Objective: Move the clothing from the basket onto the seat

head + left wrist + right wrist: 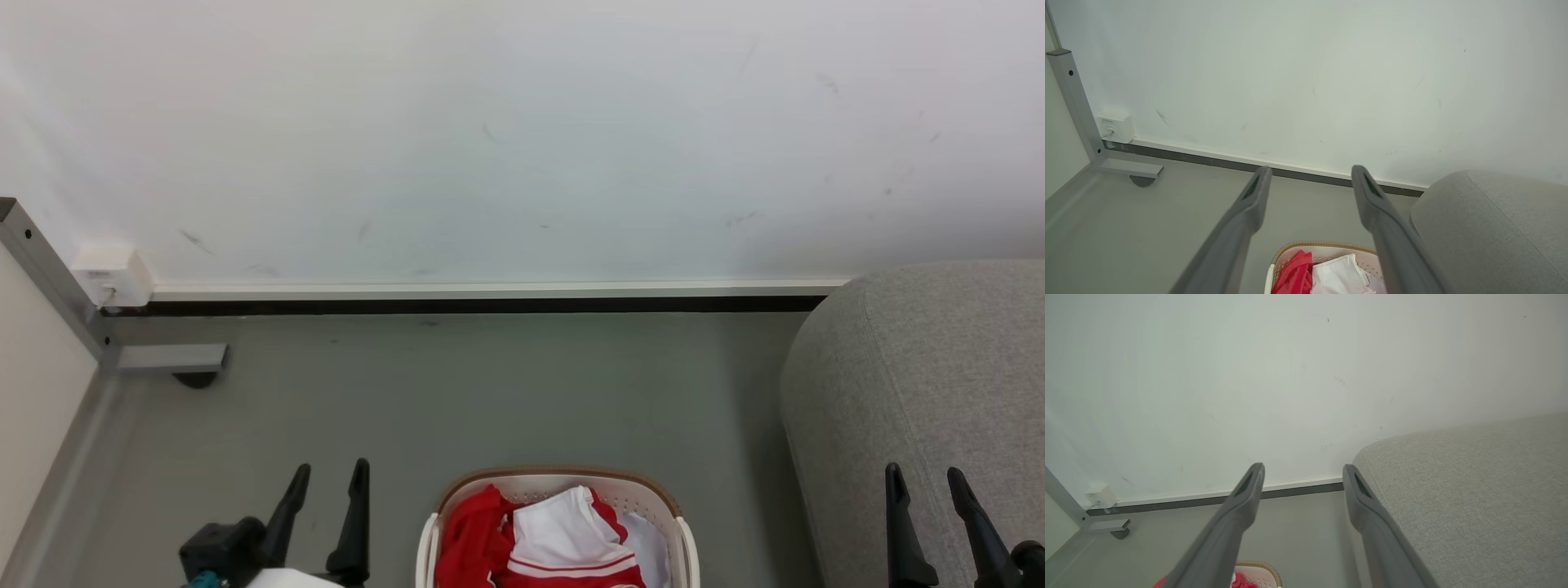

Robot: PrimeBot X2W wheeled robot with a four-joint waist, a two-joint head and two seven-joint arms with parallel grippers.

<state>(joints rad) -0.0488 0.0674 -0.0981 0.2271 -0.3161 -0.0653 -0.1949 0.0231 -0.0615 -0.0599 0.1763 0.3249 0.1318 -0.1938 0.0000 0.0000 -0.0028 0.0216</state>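
Hovering wide open and empty, the left claw (331, 465) and right claw (925, 469) flank the basket (563, 474), where the clothing (472, 535) lies untouched between them, none yet on the seat (922, 367) just beyond the right claw.

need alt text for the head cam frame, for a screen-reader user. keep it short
A cream-white laundry basket of crumpled red-and-white clothing sits on the grey floor at bottom centre, a large grey seat to its right. The left gripper and right gripper rise open and empty from the bottom edge, one either side of the basket, before a white wall.
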